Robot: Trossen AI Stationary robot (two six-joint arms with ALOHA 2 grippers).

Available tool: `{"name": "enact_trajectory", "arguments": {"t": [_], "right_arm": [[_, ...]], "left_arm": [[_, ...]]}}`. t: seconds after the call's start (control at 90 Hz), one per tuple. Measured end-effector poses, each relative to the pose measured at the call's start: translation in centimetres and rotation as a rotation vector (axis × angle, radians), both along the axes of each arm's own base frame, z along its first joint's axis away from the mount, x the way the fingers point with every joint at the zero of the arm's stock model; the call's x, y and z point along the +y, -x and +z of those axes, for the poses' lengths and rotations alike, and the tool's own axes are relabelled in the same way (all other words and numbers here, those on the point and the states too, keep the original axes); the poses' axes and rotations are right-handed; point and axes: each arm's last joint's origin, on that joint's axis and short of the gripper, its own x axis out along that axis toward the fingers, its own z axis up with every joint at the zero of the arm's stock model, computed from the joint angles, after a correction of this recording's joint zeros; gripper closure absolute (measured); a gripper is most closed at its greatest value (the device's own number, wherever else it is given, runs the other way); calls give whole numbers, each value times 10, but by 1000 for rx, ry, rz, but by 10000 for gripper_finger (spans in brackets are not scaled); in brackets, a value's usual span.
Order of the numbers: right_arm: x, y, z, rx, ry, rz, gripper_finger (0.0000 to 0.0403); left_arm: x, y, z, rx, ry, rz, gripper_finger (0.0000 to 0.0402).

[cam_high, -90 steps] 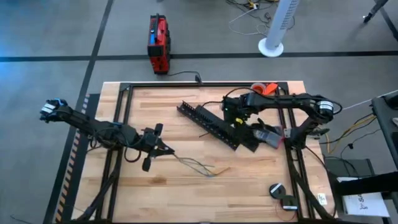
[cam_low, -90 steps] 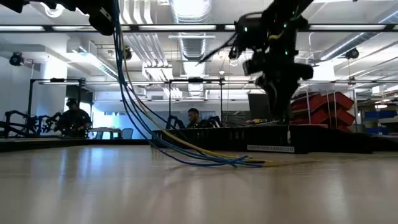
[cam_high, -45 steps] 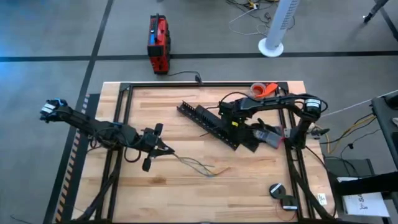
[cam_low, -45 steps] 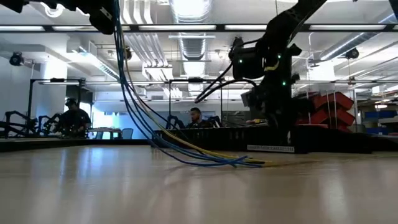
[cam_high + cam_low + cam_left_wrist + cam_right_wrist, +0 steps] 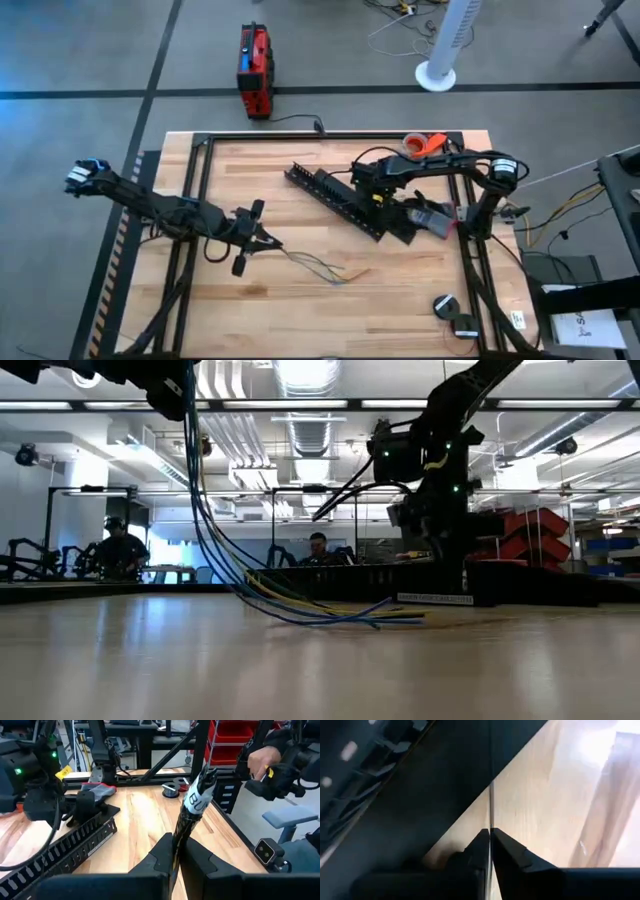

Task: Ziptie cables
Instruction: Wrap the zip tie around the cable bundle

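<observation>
The cables (image 5: 315, 265) are a thin bunch of green, blue and yellow wires. One end is up in my left gripper (image 5: 262, 238), which is shut on it. From there they slope down (image 5: 215, 540), and their free ends (image 5: 380, 617) lie on the wooden table. My right gripper (image 5: 378, 198) hovers over the right end of the black slotted rail (image 5: 335, 198). It is shut on a thin strip (image 5: 490, 805), seen edge-on, apparently a zip tie. My left gripper pinches the bunched cables between its two fingers (image 5: 165, 851), just behind the labelled end (image 5: 194, 800), which sticks out past the fingertips. That end is lifted clear; the rest hangs slack down to the table. My right gripper pinches the thin strip (image 5: 490, 822) between its two fingertips; the strip runs straight out past them, close beside the dark rail.
A black metal frame (image 5: 200, 190) borders the table. An orange tape roll (image 5: 425, 143) sits at the back right, a black roll (image 5: 445, 303) at the near right. Dark parts (image 5: 425, 218) lie beside the rail. A person's hand (image 5: 262, 756) shows beyond the table.
My right gripper has moved toward the table's left edge and come down closer to the slotted rail, then stayed there. The cables' free ends have shifted slightly on the table, one of them now curling up.
</observation>
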Motion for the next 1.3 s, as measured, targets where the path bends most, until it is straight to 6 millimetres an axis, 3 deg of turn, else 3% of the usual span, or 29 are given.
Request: {"name": "enact_trajectory", "arguments": {"t": [0.289,0.433,0.6,0.8,0.944,1.156,1.3], "right_arm": [[27,-28,56,-20,42,-24,402],[57,-42,79,-92,43,-56,403],[98,-48,86,-163,102,-184,403],[152,-56,69,-243,83,-356,403],[181,-66,37,-253,99,-435,403],[195,-80,-27,-152,159,-488,402],[186,-88,-43,-117,174,-509,370]], "left_arm": [[0,1,1,-3,1,0,394],[1,3,2,-3,10,2,394],[2,7,3,10,29,6,394],[2,6,2,17,43,10,394],[2,5,2,19,49,11,394],[2,5,2,16,53,11,394],[2,5,2,15,45,9,394]]}}
